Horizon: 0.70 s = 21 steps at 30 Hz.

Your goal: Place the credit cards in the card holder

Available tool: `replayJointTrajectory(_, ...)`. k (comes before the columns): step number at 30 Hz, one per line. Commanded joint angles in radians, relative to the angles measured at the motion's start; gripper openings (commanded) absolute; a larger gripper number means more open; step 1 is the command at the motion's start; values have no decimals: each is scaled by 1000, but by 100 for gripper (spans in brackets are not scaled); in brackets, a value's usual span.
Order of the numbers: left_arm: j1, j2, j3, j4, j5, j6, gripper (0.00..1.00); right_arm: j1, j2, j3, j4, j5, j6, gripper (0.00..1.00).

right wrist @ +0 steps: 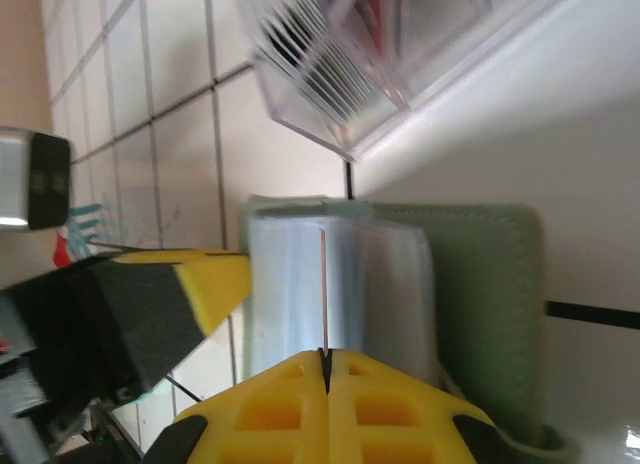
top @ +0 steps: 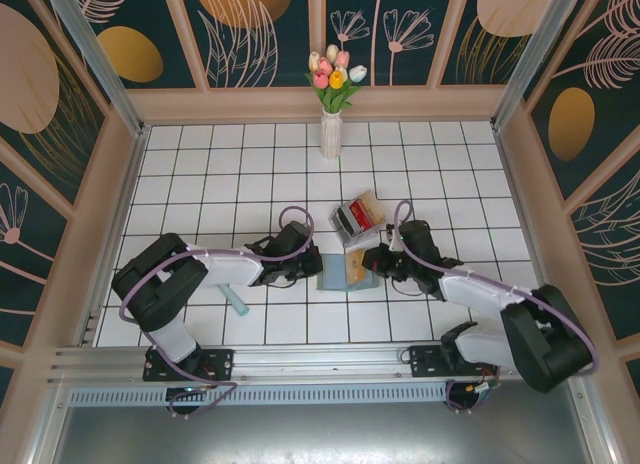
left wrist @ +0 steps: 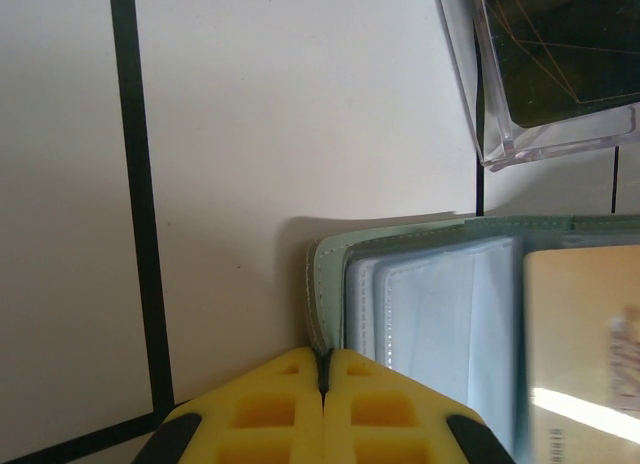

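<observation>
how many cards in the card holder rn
none that I can see: the tan card is in my right gripper, over the open card holder's right half in the top view; some may be hidden in its sleeves.

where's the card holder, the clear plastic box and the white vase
card holder (left wrist: 440,324): left wrist view, on its pale blue inner pocket
clear plastic box (top: 357,217): top external view, on the middle of the box
white vase (top: 331,136): top external view, on its body below the tulips
</observation>
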Motion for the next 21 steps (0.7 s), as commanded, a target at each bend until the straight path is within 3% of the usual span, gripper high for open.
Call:
replayJointTrajectory(1,-6,21,-8,-73,-21,13,0,-29,-20,-20,-40,2,-16,0)
replayJointTrajectory(13,-6,30,2,-65,-8,13,0,-1,92,-21,75,-51,6,0)
replayJointTrajectory(21,-6,32,3,-62,-3,11,0,44,187,-12,119,-8,31,0)
